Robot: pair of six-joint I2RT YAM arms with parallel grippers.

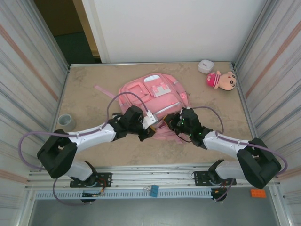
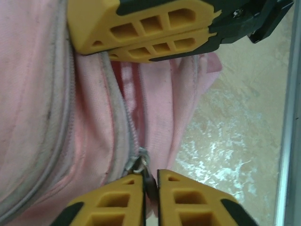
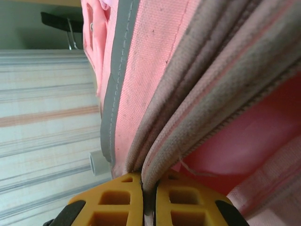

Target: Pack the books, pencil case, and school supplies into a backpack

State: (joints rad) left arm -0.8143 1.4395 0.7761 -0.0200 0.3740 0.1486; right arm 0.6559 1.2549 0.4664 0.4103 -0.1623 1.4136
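The pink backpack [image 1: 153, 94] lies flat in the middle of the table, and both arms meet at its near edge. My left gripper [image 1: 148, 132] [image 2: 150, 178] is shut on a small dark zipper pull [image 2: 149, 175] at the end of a grey zipper track [image 2: 124, 117]. Just to its right, my right gripper [image 1: 177, 124] [image 3: 149, 182] is shut on the backpack's pale piped zipper edge [image 3: 188, 117]. That gripper's yellow fingers [image 2: 150, 23] show at the top of the left wrist view, pressed together over the fabric. The books and pencil case are out of view.
A plush doll [image 1: 222, 79] and a small white box [image 1: 205, 66] lie at the back right. A grey tape roll [image 1: 66, 121] [image 3: 97, 162] stands at the left edge. Ribbed walls close in both sides. Bare tabletop [image 2: 235, 132] lies near the backpack's front.
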